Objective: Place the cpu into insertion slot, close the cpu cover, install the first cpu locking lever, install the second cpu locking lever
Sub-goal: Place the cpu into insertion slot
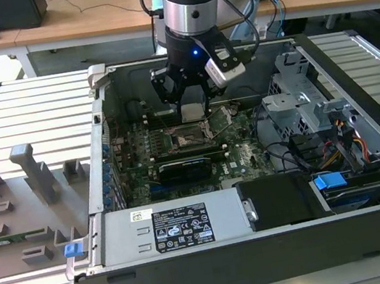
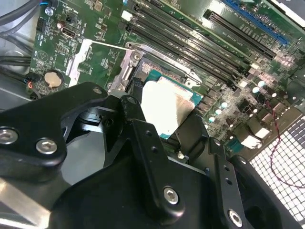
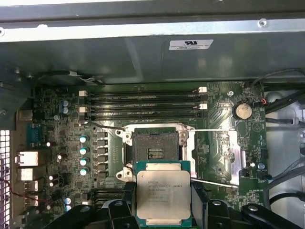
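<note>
My gripper (image 1: 194,110) hangs inside the open computer case, shut on the cpu (image 3: 163,193), a square chip with a dull silver top and a green rim. Its black fingers (image 2: 139,128) clamp two opposite edges of the chip. The cpu (image 2: 167,106) is held just above the board, beside the insertion slot (image 3: 155,150), whose dark frame and contact field lie bare. In the exterior view the insertion slot (image 1: 185,137) sits right below the gripper. The cpu cover (image 3: 217,155) is swung open flat beside the socket. Two thin locking levers (image 3: 212,130) stand released along its edges.
Long memory slots (image 3: 143,102) run close behind the socket. The case wall (image 1: 98,165), a power supply (image 1: 179,225) and a drive cage (image 1: 301,104) with cables ring the board. A grey fixture tray (image 1: 18,209) lies at the exterior view's left.
</note>
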`<action>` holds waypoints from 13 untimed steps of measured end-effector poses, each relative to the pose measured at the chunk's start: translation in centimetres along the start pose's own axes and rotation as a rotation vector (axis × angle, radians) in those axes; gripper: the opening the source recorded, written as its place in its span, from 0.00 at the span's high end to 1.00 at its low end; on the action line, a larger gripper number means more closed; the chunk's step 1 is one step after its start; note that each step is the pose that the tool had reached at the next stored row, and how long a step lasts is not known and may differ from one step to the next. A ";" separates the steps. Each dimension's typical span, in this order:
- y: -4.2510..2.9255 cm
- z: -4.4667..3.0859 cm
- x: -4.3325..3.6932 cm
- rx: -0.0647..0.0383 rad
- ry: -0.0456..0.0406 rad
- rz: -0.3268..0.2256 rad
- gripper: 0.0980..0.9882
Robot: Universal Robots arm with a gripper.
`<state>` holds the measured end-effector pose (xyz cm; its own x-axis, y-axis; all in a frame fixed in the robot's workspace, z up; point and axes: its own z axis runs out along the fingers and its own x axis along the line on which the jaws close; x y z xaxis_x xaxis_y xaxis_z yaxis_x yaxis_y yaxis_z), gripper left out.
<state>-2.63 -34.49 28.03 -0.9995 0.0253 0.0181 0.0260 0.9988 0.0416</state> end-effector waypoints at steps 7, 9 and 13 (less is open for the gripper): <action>0.82 0.32 -0.19 0.018 -0.0005 -0.002 0.50; 0.84 0.40 -0.20 0.019 -0.0004 -0.002 0.50; 0.84 0.54 -0.20 0.019 -0.0004 -0.002 0.50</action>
<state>-2.42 -33.64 27.53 -0.9996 0.0237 0.0176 0.0241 0.9995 0.0226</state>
